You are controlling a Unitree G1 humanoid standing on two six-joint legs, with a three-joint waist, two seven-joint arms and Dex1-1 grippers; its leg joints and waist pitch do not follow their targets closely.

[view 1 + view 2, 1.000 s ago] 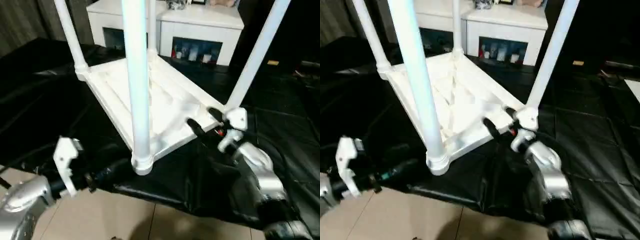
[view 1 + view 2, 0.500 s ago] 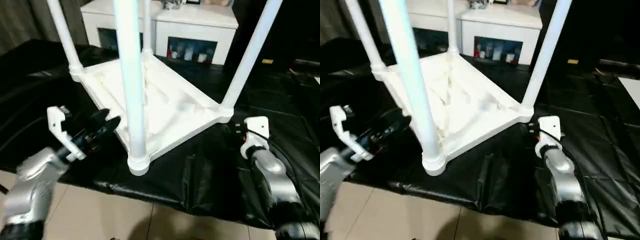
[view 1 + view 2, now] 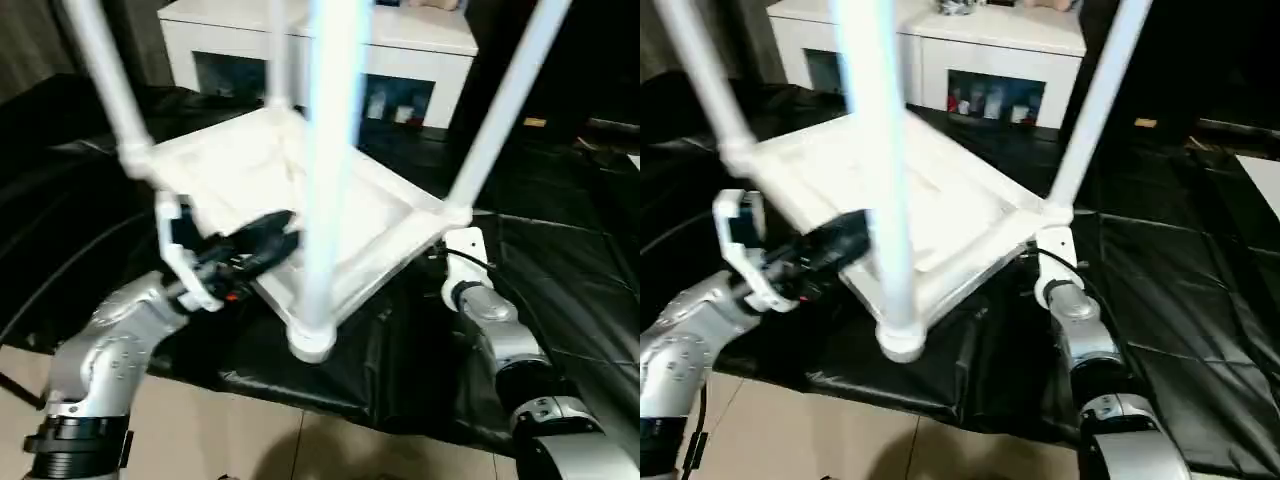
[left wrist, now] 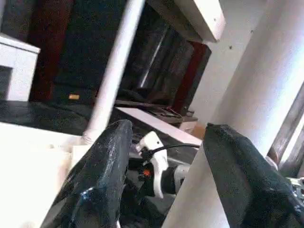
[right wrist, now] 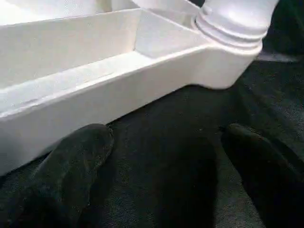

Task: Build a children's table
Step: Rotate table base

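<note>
The children's table lies upside down on a black sheet, its ribbed underside up and its white legs standing. The nearest leg rises from the front corner. My left gripper reaches over the front-left rim and stands open just beside that leg, holding nothing; in the left wrist view the leg runs past one of its fingers. My right gripper is open and low on the sheet at the table's right corner, facing the rim and a leg socket.
A white cabinet with glass-fronted doors stands behind the table. The black sheet covers the ground to the right and left. Pale floor tiles show in front, below the sheet's edge.
My left arm has swung in from the front left onto the table's rim beside the near leg. My right gripper has come down from the rim to the sheet at the right corner.
</note>
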